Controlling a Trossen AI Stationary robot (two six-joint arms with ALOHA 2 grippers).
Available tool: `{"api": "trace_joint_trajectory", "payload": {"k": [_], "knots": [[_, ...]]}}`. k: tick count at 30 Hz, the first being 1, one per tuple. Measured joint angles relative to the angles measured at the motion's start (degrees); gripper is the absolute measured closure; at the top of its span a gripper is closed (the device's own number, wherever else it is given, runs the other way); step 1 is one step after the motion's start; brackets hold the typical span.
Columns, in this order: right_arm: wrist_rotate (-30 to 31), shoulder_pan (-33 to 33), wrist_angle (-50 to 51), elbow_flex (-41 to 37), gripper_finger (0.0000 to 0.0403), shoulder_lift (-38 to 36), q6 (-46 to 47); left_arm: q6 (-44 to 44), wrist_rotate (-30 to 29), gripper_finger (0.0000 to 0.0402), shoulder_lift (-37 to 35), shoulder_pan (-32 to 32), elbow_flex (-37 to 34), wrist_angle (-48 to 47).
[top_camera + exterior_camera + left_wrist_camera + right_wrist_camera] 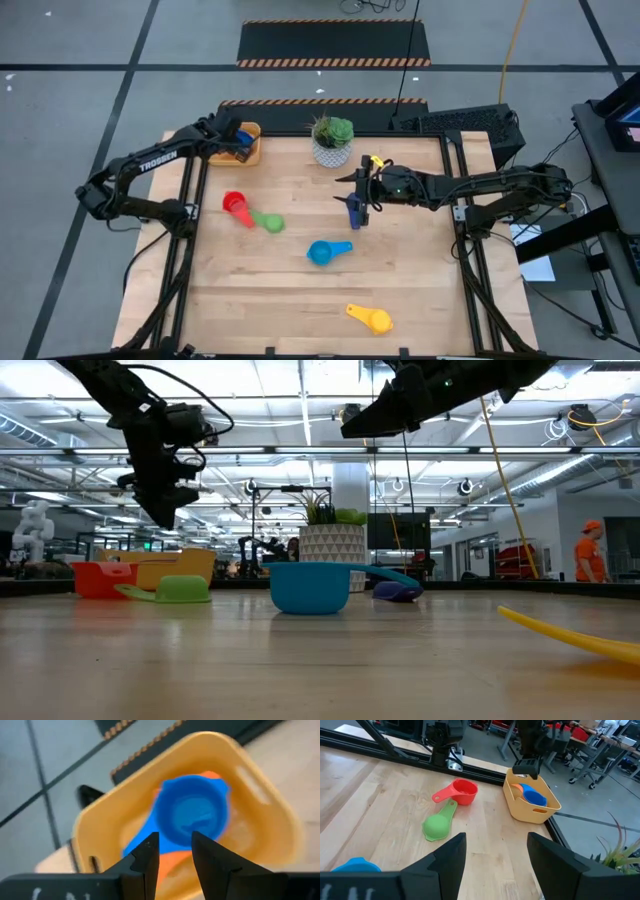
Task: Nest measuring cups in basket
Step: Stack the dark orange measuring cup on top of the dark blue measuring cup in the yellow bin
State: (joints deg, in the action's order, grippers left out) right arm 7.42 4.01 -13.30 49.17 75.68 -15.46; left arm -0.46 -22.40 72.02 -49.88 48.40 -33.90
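Observation:
The yellow-orange basket [250, 152] stands at the table's far left corner. Inside it a blue measuring cup [192, 812] sits nested in an orange one [170, 865]. My left gripper [175, 840] hangs just above them, open by a narrow gap, touching nothing. On the table lie the red cup [237, 206], green cup [268, 221], light blue cup [325, 251] and yellow cup [370, 318]. A dark blue cup [355, 213] lies under my right gripper [356, 195], which hovers open and empty above the table's far middle.
A white pot with a green plant [332, 140] stands at the far edge between the basket and my right arm. A person in an orange cap [590, 550] stands far off in the room. Bare wood lies in the table's near left part.

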Motion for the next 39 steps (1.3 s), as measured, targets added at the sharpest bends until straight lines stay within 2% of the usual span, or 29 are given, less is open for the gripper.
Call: {"api": "trace_joint_trajectory", "payload": {"k": [2, 5, 7, 15, 26, 33, 39], "knots": [[0.02, 0.00, -0.02, 0.00, 0.0200, 0.00, 0.00, 0.47, 0.92, 0.0284, 0.79, -1.38, 0.00, 0.43], [0.02, 0.00, -0.13, 0.00, 0.0200, 0.00, 0.00, 1.82, 7.81, 0.0283, 2.32, -3.88, 0.00, -1.78], [0.02, 0.00, -0.13, 0.00, 0.0200, 0.00, -0.16, 1.90, 9.11, 0.0283, 3.85, -4.63, 0.00, -2.20], [0.02, 0.00, -0.15, 0.00, 0.0200, 0.00, -0.95, 4.45, 7.04, 0.0283, 8.15, -5.21, -0.02, -1.97], [0.02, 0.02, -0.15, 0.00, 0.0200, 0.00, -1.95, 4.92, 5.25, 0.0283, 8.99, -5.21, -0.02, -2.80], [0.02, 0.02, -0.11, 0.00, 0.0200, -0.02, -1.91, 2.34, 5.46, 0.0284, 8.21, -1.39, 0.63, -3.78], [0.02, 0.02, -0.02, 0.00, 0.0200, -0.02, -0.96, 1.56, 2.87, 0.0284, 1.75, 6.89, 0.66, -4.58]]}}
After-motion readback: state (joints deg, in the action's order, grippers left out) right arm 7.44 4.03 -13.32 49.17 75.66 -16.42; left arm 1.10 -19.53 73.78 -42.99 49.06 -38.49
